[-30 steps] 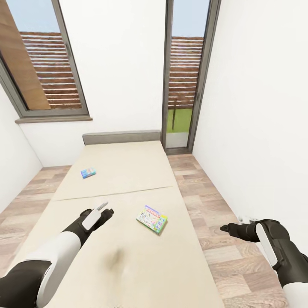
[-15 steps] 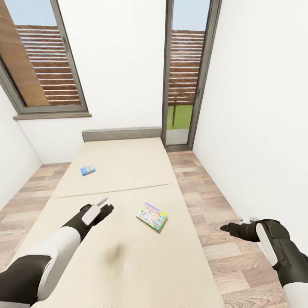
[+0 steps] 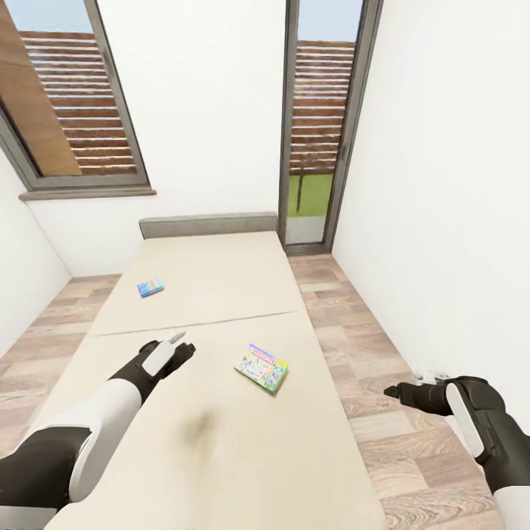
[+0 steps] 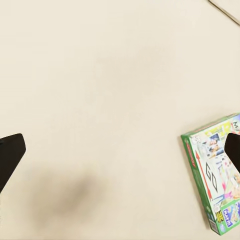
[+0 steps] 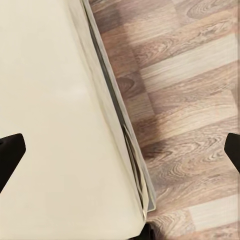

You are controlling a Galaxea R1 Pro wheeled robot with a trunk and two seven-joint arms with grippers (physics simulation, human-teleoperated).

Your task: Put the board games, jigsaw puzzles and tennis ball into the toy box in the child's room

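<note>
From the head camera I look down a cream bed (image 3: 213, 294) running away from me toward a grey headboard (image 3: 208, 224), with windows (image 3: 70, 110) on the far wall. The green-edged Monopoly box (image 3: 261, 368) lies flat on the near half of the bed, right of centre. The small blue game box (image 3: 150, 287) lies farther off on the left side, well apart from it. My left hand (image 3: 178, 346) hovers over the bed just left of the Monopoly box. My right hand (image 3: 401, 394) hangs over the wood plank floor (image 3: 353, 353) right of the bed.

In the left wrist view, my fingers (image 4: 10, 155) stand wide apart, nothing held, the Monopoly box by one fingertip.

In the right wrist view, the fingers (image 5: 10, 152) are spread wide above the bed's edge and the floor.
</note>
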